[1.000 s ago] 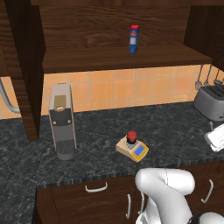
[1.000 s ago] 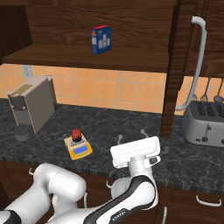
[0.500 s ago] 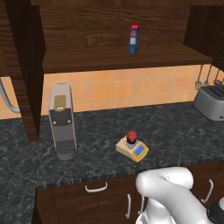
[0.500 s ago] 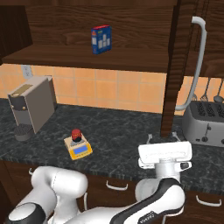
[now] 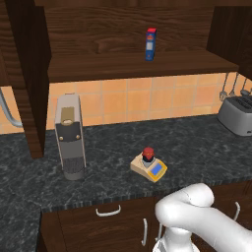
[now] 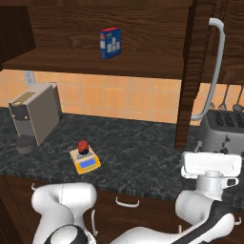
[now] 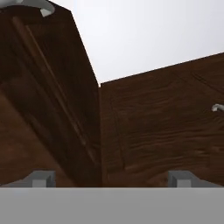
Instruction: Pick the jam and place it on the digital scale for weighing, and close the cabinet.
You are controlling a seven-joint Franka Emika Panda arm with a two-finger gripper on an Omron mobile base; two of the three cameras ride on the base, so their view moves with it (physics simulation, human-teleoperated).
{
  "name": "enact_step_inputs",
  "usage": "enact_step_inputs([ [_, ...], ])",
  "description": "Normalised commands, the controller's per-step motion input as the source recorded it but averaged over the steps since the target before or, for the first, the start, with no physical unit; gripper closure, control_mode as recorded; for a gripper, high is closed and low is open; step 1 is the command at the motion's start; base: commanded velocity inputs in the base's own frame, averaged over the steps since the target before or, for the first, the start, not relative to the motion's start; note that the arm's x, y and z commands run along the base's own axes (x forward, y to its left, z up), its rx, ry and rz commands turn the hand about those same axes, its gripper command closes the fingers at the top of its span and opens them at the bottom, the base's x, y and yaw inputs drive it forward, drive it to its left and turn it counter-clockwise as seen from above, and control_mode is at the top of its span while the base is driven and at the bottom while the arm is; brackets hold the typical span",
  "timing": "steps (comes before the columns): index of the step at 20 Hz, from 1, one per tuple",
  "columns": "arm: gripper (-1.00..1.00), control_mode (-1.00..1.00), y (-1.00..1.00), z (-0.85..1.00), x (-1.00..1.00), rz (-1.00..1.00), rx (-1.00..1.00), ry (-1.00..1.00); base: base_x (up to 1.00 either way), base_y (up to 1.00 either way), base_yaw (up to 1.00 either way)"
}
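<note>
Brown cabinet door (image 6: 193,71) stands open at twelve o'clock above my gripper (image 7: 111,177), edge upright; my fingers are wide apart and hold nothing.

Plenty trimmed off at the edges here, and fine print too small to read.

The cabinet (image 6: 143,33) runs off the top in both base views, its doors cropped. In the right base view the toaster's bottom edge is hidden behind the arm's white hand. The scale's (image 5: 149,169) blue display is too tiny to read, as is the carton's (image 6: 110,43) label. In the hand view, the claw (image 7: 111,178) shows just two fingertips (image 7: 41,178), and one silver handle (image 7: 217,107) is clipped at the right edge.
</note>
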Motion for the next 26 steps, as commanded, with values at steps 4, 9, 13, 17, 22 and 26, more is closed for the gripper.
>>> enact_step_inputs([
  [4, -1.0, -1.0, -0.38, 0.68, 0.0, 0.01, 0.16, -0.14, 0.0, 0.0, 0.0],
  [9, -1.0, -1.0, 0.45, 0.84, -0.15, 0.05, -0.13, -0.06, 0.0, 0.0, 0.0],
  [13, -1.0, -1.0, 0.63, 0.92, -0.44, 0.07, -0.35, -0.01, 0.0, 0.0, 0.0],
  [17, -1.0, -1.0, 0.57, 0.96, -0.56, 0.0, -0.34, -0.03, 0.0, 0.0, 0.0],
  [22, -1.0, -1.0, 0.95, 0.56, -0.75, -0.02, -0.41, -0.18, 0.0, 0.0, 0.0],
  [26, -1.0, -1.0, 1.0, 0.18, -0.12, -0.19, -0.44, -0.08, 0.0, 0.0, 0.0],
])
